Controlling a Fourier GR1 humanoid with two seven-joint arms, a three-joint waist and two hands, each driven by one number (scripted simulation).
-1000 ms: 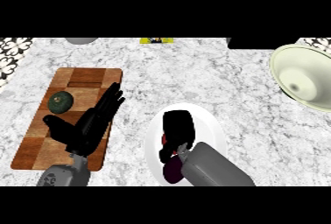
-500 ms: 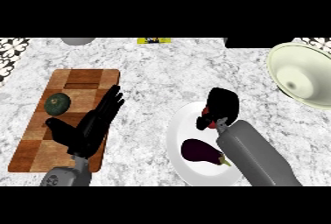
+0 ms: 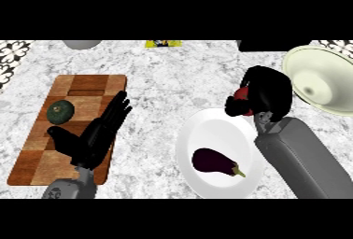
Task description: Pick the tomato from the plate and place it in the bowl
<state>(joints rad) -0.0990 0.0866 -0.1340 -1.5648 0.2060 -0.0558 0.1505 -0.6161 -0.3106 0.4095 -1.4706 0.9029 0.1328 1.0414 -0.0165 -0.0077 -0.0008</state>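
**Tomato in R hand, off the plate**

I've got the right hand curled round the tomato, red just peeking out on its left side. It's above bare counter, just past the plate rim, between plate and bowl. Plate holds only an eggplant, lying low-centre. Bowl sits at the right edge, nothing in it that I can see. No open marble between hand and bowl rim. Left hand rests open over the cutting board, fingers straight, w/ a dark green veg beside it.
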